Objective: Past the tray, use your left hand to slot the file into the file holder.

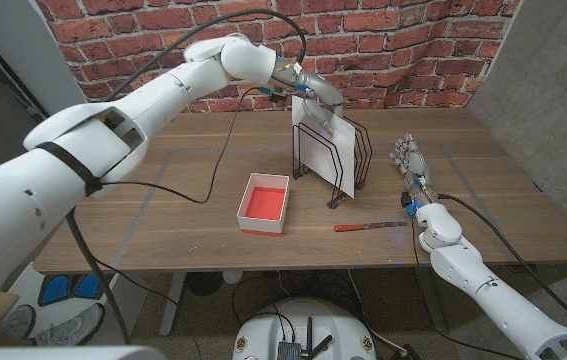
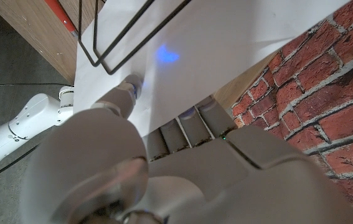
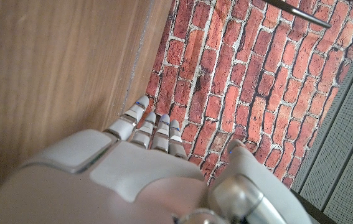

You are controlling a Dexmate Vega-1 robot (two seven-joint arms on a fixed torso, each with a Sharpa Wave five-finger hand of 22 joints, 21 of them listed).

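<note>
The left robot hand (image 1: 315, 93) pinches the white file (image 1: 325, 142), steadying it into the wire file holder (image 1: 348, 160) beyond the red tray (image 1: 265, 202). The right robot hand (image 1: 410, 165) waits released, fingers apart, above the surface (image 1: 483, 190).

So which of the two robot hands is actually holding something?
The left hand, reaching over the file holder, grips the white file. The right hand holds nothing, beside the holder.

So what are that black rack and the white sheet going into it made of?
The file holder looks like thin metal wire with a black coating: slim bent rods, see-through between dividers. The file, held by the left hand, seems to be matte white paper or thin card; which one is unclear.
</note>
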